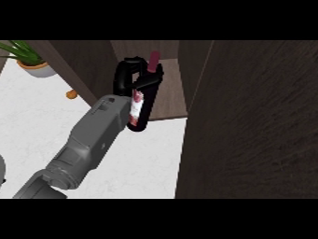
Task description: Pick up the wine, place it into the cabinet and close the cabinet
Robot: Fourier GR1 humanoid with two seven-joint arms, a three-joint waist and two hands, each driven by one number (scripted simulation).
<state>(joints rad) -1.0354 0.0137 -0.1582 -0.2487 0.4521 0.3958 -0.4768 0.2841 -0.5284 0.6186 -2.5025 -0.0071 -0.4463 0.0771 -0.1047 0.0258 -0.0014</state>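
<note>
A dark wine bottle point(139, 108) with a red cap and a pale label stands nearly upright at the mouth of the open cabinet. Its base hangs just past the front edge of the brown cabinet shelf point(169, 100). My left hand point(128, 75) is shut on the bottle's upper part, fingers curled round its shoulder and neck, with the grey forearm reaching up from the lower left. The red cap pokes out above the hand. The right hand does not show; a grey piece of arm sits at the lower left edge.
The open cabinet door point(261, 116), a large dark wood panel, fills the right side. The cabinet's left wall point(86, 65) stands beside the hand. A potted plant point(32, 60) and a small orange object point(70, 94) sit on the white counter point(44, 126).
</note>
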